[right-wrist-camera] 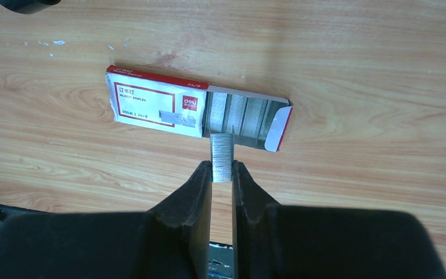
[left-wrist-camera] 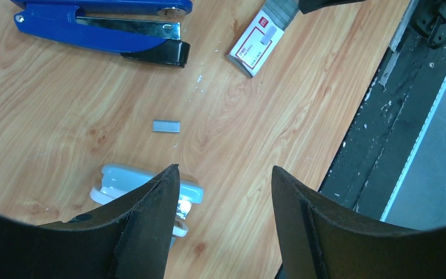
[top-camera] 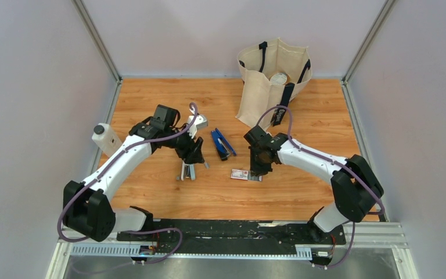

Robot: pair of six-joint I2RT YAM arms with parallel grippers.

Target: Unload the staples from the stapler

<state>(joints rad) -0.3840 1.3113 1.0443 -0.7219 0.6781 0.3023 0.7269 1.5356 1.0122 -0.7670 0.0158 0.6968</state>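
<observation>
We see the right pincer [right-wrist-camera: 222, 171] clamped on 1 staple strip [right-wrist-camera: 221, 152], whose free end reaches the open staple box [right-wrist-camera: 151, 107] at 12 o'clock. The thin strip could snap or slip and scatter on the tabletop [right-wrist-camera: 354, 58]. The left pincer [left-wrist-camera: 225, 174] hangs open, and the stapler [left-wrist-camera: 101, 26] lies opened at its 11 o'clock.

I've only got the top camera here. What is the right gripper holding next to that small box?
Observer: The right gripper is shut on a strip of staples, which points at the open end of the staple box.
Operator: So the box is open?
Observer: Yes, its end flap is folded out and rows of staples show inside.
Operator: And the left gripper?
Observer: The left gripper is open and empty. A short loose staple strip lies on the table ahead of it.
</observation>
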